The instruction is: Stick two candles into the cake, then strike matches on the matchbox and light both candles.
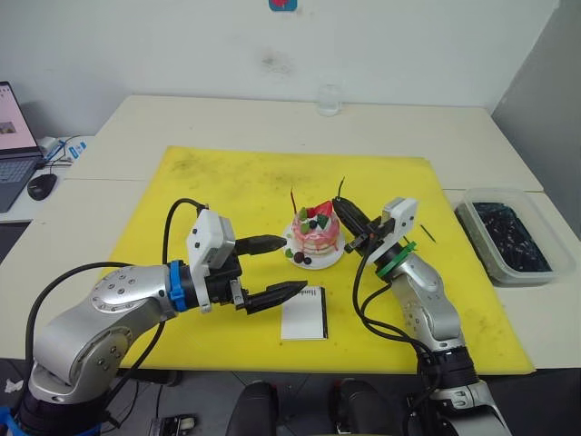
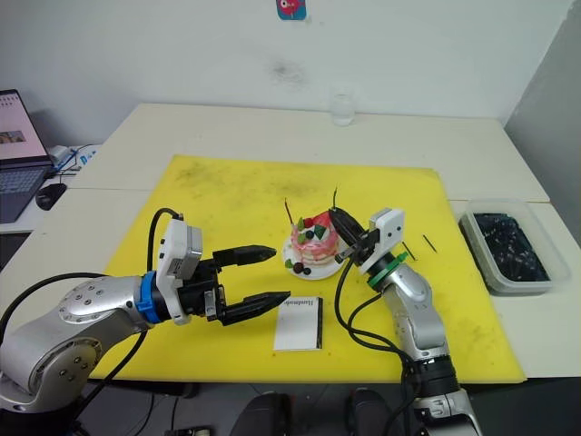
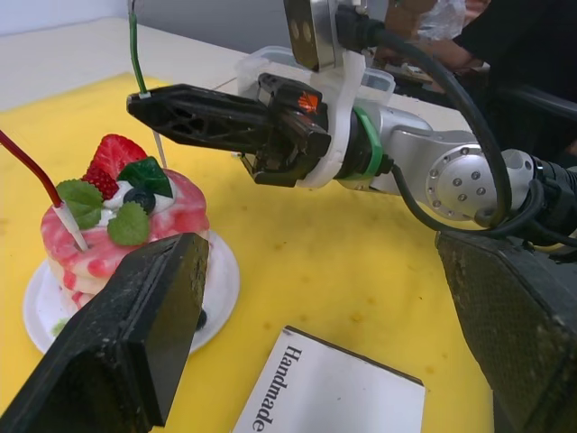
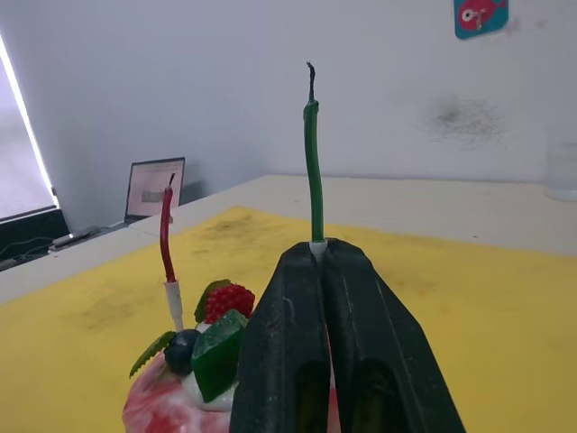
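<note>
The pink-and-white cake (image 1: 313, 238) sits on its white plate (image 1: 298, 260) in the middle of the yellow mat. A red candle (image 4: 166, 236) stands upright in it. My right gripper (image 4: 315, 248) is shut on the pale base of the green candle (image 4: 313, 153), holding it upright over the cake's right side. Its lower end reaches down behind the strawberry (image 3: 113, 161); I cannot tell whether it is stuck in. My left gripper (image 1: 292, 264) hangs open just left of the cake, above the white matchbox (image 1: 304, 312). A dark match (image 2: 428, 242) lies on the mat right of my right gripper.
The yellow mat (image 1: 227, 191) covers the table's middle. At the right edge stands a clear bin (image 1: 507, 238) of dark pieces. A glass (image 1: 329, 100) is at the back. Far left, a laptop (image 1: 14, 145) and a mouse (image 1: 41, 186) rest on another table.
</note>
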Controlling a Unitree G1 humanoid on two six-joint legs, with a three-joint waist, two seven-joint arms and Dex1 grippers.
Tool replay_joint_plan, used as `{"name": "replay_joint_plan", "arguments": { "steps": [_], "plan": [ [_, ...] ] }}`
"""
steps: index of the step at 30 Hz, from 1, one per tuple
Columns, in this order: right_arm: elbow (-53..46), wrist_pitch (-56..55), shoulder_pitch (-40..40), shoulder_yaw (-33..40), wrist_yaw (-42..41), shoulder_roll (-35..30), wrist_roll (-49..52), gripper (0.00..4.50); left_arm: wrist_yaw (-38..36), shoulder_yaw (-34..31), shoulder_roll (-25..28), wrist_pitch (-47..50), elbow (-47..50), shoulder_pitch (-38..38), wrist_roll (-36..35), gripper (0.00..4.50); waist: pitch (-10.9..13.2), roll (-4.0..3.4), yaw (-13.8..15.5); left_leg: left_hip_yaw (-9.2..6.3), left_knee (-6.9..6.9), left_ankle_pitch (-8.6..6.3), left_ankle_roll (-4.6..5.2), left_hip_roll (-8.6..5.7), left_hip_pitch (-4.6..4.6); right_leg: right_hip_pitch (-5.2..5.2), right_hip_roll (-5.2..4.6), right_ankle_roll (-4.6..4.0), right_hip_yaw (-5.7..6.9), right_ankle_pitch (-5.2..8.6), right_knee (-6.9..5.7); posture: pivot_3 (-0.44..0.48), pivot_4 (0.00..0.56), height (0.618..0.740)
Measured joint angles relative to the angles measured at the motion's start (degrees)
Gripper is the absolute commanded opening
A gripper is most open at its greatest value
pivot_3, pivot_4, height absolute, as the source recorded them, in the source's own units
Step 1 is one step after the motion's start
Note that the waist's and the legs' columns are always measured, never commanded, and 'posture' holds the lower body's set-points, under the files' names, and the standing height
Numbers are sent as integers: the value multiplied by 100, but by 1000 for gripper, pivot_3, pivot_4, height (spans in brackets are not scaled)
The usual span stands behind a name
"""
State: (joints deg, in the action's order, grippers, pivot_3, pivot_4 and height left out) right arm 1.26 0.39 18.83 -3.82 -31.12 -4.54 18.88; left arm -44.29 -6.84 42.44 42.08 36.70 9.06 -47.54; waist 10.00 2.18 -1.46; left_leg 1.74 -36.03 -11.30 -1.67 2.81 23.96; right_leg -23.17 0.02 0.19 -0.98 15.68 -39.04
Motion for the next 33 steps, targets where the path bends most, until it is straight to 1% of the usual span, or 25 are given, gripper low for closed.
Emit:
{"name": "replay_joint_plan", "arguments": {
  "steps": [17,33],
  "plan": [
    [99,-254,-75,-95,-44,62,-192,46,-5,102,0,9,-55,96,0,4500,0,0,-2,-1,1,0,0,1,0,0,-4,0,1,0,0,0,150,740],
    [-86,-565,-256,-241,0,45,-394,46,-30,245,4,-3,-54,141,30,4500,0,0,-5,-1,1,0,0,1,0,0,-5,0,1,0,0,0,150,740]
  ]
}}
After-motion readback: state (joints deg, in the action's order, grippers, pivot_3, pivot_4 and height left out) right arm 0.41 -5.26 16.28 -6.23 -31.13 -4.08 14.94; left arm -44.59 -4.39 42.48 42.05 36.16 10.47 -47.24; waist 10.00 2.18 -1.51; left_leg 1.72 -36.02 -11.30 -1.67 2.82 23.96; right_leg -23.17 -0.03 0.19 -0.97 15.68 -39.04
